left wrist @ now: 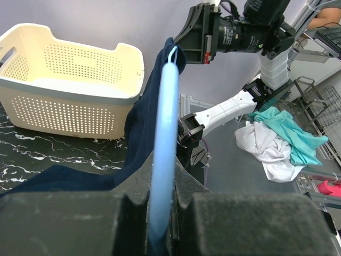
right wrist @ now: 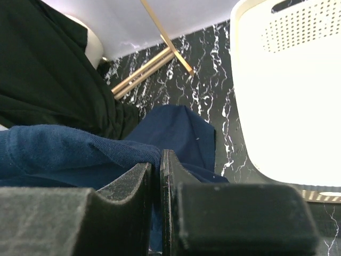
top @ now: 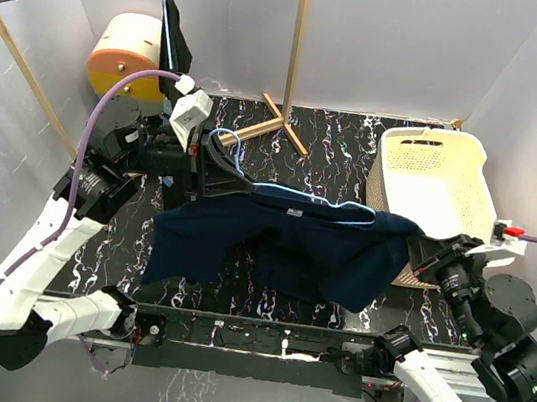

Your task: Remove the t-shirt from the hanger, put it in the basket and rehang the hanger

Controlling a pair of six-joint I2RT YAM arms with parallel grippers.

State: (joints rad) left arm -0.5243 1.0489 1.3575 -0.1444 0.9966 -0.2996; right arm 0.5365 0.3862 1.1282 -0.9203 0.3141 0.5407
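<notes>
right gripper point(right wrist: 156, 162): squeezing shut on the t-shirt point(top: 282, 244) edge, middle right, pulling it sideways.
t-shirt: stretching across the frame's middle, draping over the hanger point(left wrist: 165, 112).
left gripper point(left wrist: 161, 184): clamping the hanger, anchoring it.
basket point(top: 433, 180): waiting upper right.

A black table point(top: 338, 141) with white marbling is carrying a cream laundry basket point(top: 392, 184) at its far right. The crossed wooden feet point(top: 282, 122) of a rack are resting near the back middle. A dark blue t-shirt point(top: 282, 244) is hanging over the centre; whether its lower edge is touching the top cannot be told.
</notes>
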